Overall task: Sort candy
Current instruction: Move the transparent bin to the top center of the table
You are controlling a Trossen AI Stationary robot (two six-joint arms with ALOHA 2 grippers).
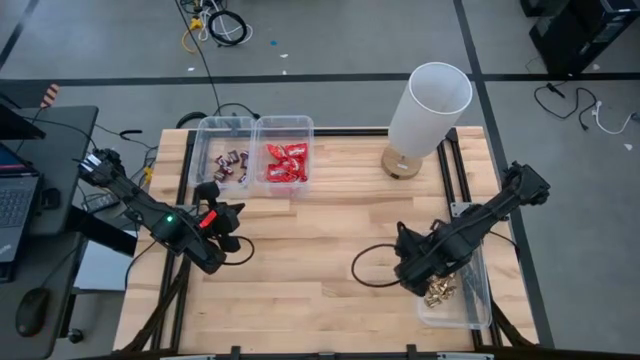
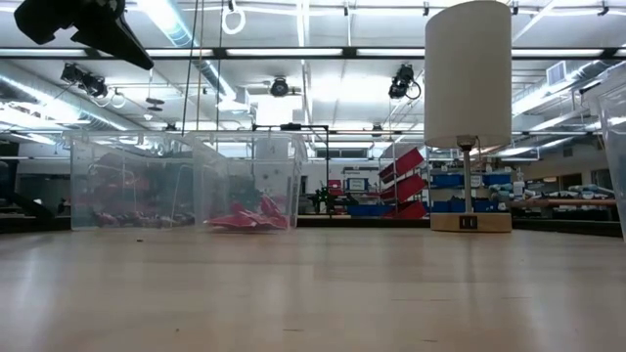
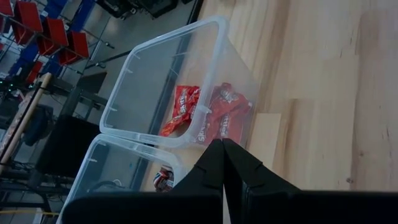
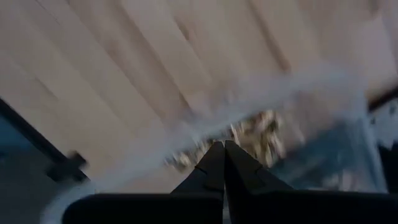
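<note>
The candy lies sorted in three clear bins. Dark mini bars (image 1: 233,165) fill the far-left bin (image 1: 226,128), and red packets (image 1: 287,163) fill the bin beside it (image 1: 285,124). Gold-foil pieces (image 1: 440,292) lie in a bin (image 1: 470,300) at the table's right near edge. My left gripper (image 1: 209,192) hangs shut and empty just short of the two far bins; its wrist view shows the shut fingertips (image 3: 222,149) before the red packets (image 3: 214,115). My right gripper (image 1: 425,278) points down, shut and empty, over the gold pieces (image 4: 261,134).
A white-shaded lamp (image 1: 425,115) on a wooden base stands at the far right of the table. A black cable loop (image 1: 370,268) hangs from my right arm. The middle of the table (image 1: 320,240) is bare wood. A laptop (image 1: 15,200) sits off the left edge.
</note>
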